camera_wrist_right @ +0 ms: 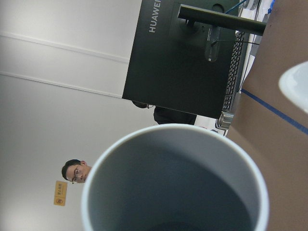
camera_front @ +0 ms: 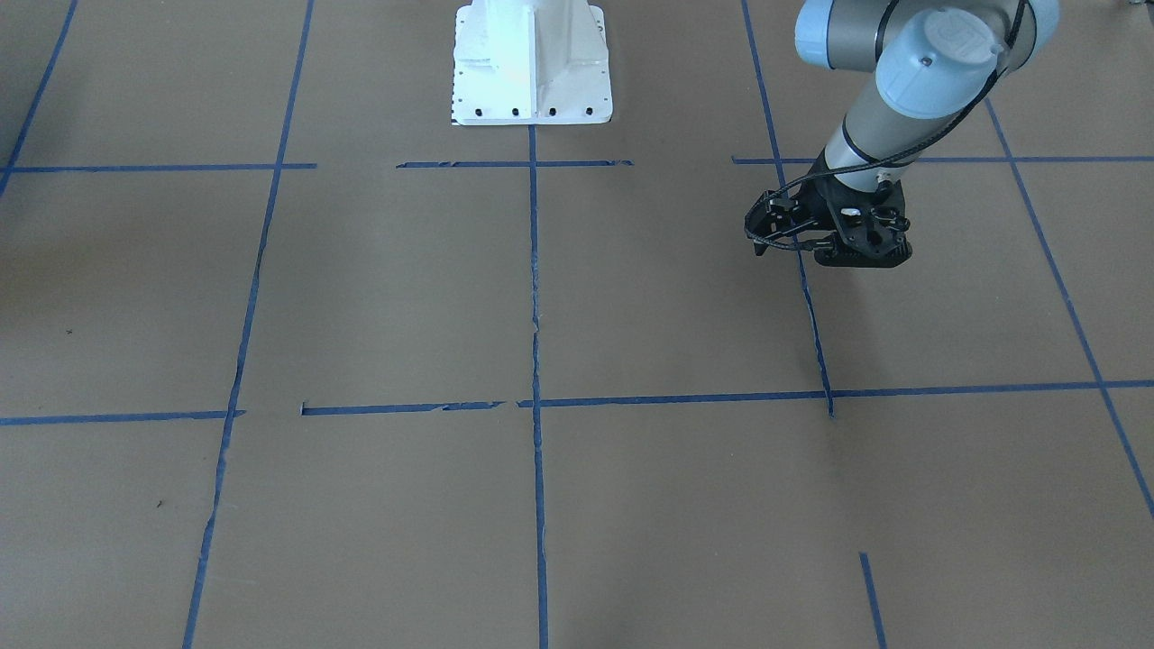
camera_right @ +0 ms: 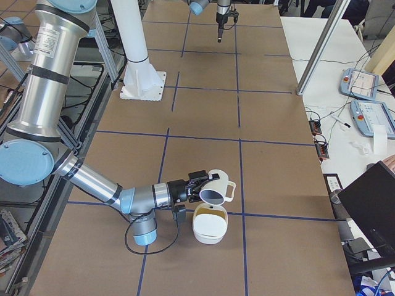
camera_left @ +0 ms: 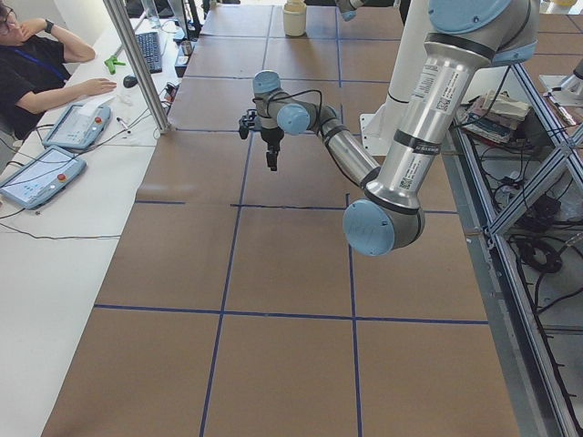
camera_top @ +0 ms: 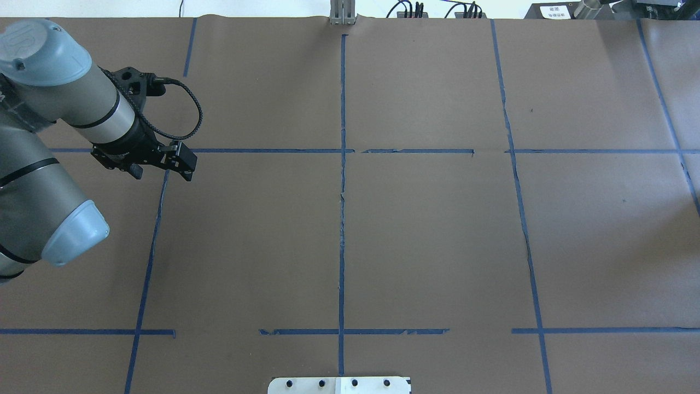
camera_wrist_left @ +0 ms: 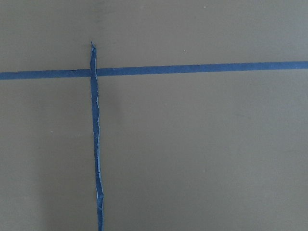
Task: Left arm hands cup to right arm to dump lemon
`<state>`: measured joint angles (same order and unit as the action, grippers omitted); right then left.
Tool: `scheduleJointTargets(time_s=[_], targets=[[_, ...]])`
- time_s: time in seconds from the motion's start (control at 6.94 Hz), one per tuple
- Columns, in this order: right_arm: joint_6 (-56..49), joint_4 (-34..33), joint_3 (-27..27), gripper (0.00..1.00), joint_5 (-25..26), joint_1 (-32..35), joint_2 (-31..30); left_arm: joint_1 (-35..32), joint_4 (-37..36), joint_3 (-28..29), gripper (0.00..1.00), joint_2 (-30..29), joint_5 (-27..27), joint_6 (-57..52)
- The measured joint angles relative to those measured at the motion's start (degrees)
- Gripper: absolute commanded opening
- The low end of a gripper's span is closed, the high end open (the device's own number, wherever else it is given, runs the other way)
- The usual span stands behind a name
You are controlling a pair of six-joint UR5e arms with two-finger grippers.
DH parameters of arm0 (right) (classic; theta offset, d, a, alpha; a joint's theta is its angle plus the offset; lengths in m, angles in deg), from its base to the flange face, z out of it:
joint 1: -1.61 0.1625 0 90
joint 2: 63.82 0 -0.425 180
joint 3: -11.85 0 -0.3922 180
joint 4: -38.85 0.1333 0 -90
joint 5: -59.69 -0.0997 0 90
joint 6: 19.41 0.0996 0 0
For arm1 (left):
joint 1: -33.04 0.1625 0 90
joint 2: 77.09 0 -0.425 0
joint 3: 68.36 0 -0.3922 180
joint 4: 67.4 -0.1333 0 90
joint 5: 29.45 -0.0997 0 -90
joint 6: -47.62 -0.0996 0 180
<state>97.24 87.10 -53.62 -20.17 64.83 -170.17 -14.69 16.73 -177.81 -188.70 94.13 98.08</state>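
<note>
The white cup (camera_right: 216, 188) hangs tipped on its side at the tip of my right arm's gripper (camera_right: 196, 185), mouth down over a white bowl (camera_right: 210, 229); from this side view I cannot tell whether that gripper is shut. The right wrist view looks into the cup's grey inside (camera_wrist_right: 173, 187), and no lemon shows there. A pale yellowish patch (camera_right: 208, 216) lies in the bowl; I cannot tell if it is the lemon. My left gripper (camera_top: 162, 174) (camera_front: 811, 254) is open and empty, low over the brown table, far from the cup.
The white robot base (camera_front: 532, 63) stands at the table's middle edge. Blue tape lines (camera_wrist_left: 96, 144) cross the brown table. A metal post (camera_left: 137, 64) and an operator's desk with tablets (camera_left: 41, 173) border the far side. A black monitor (camera_wrist_right: 183, 62) stands past the bowl's rim (camera_wrist_right: 296, 86).
</note>
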Motion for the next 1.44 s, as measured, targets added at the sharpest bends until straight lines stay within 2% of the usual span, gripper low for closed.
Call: scheduleJointTargets(time_s=[0.14, 0.29, 0.43, 0.58, 0.72, 0.86, 1.01, 1.15, 1.44], targets=[[-5.74, -1.11, -0.47, 0.16, -1.04, 0.03, -0.52, 0.0, -0.01, -0.09, 1.0, 0.04, 0.0, 0.04], [-11.16, -2.09, -0.78, 0.06, -1.97, 0.05, -0.86, 0.0, -0.01, -0.2, 1.0, 0.07, 0.0, 0.06], [-15.5, -3.23, -1.66, 0.03, -3.14, 0.13, -1.18, -0.01, -0.08, -0.4, 1.0, 0.1, 0.0, 0.07], [-19.45, -5.37, -4.1, 0.03, -4.94, 0.34, -1.92, -0.05, -0.19, -0.63, 1.0, 0.19, 0.0, 0.07], [-23.46, -9.68, -9.13, 0.03, -7.14, 0.8, -3.44, -0.08, -0.24, -0.89, 1.0, 0.27, 0.0, 0.07], [-28.27, -16.53, -16.29, 0.04, -10.84, 2.27, -5.17, -0.08, -0.24, -1.22, 1.0, 0.34, 0.0, 0.05], [-33.7, -24.96, -23.41, 0.15, -16.33, 5.11, -6.08, -0.05, -0.21, -1.53, 1.0, 0.28, 0.06, -0.02], [-39.3, -33.48, -29.34, 0.19, -21.08, 7.52, -6.07, 0.02, -0.18, -1.79, 1.0, 0.12, 0.24, -0.12], [-51.13, -44.5, -33.87, 0.16, -25.14, 7.46, -2.9, 0.21, -0.09, -2.11, 1.0, -0.53, 0.51, -0.24]])
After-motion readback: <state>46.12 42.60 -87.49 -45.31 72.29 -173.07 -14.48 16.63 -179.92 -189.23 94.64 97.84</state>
